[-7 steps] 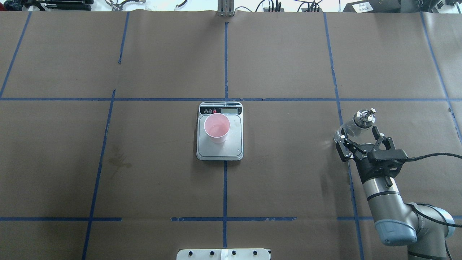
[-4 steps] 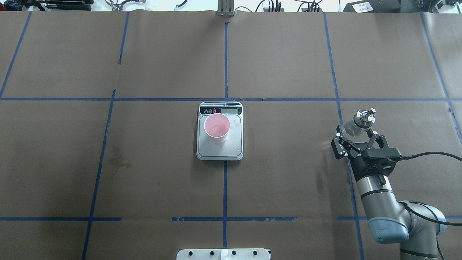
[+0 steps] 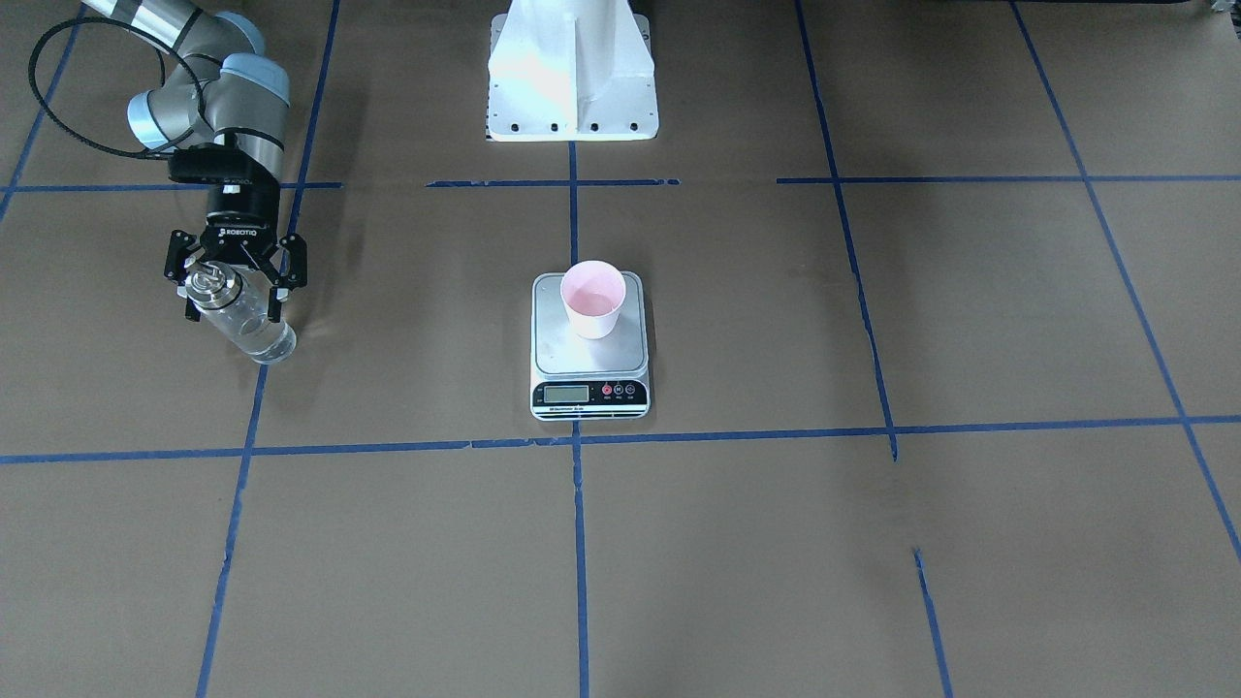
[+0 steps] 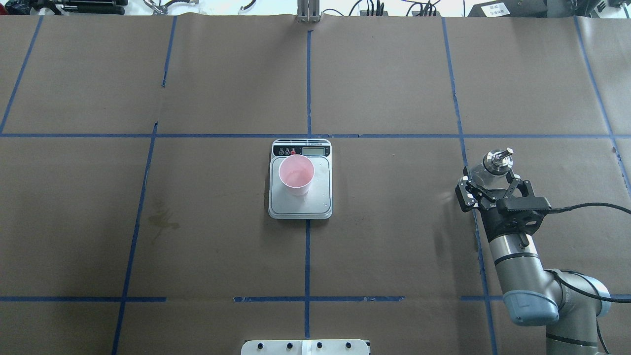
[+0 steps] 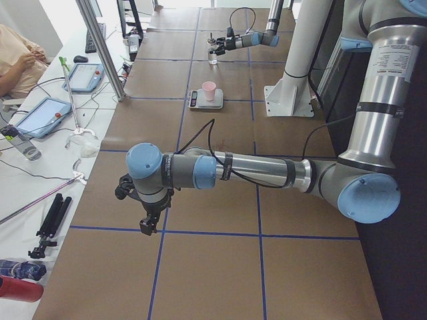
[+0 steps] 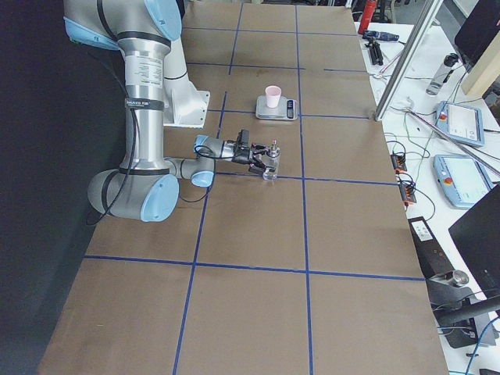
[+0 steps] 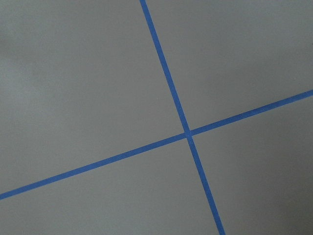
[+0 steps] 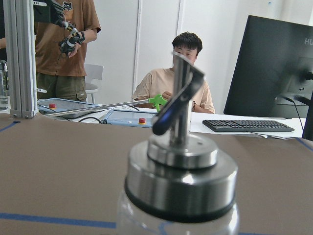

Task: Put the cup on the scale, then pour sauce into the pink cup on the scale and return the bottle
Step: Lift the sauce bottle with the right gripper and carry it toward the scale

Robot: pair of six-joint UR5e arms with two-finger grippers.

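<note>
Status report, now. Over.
Right gripper open, straddling the upright bottle on the table. Left gripper far aside, state unclear. Cup upright on scale. No obstruction seen.

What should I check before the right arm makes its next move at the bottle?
1. Cup upright on the scale platform: ok.
2. Display reading: cannot tell, too small.
3. Bottle upright, well away from the scale: ok.
4. Bottle base resting on the table: cannot tell.
5. Right gripper fingers either side of the bottle; clamped or free: cannot tell.
6. Left gripper far from scale and bottle: ok.
</note>
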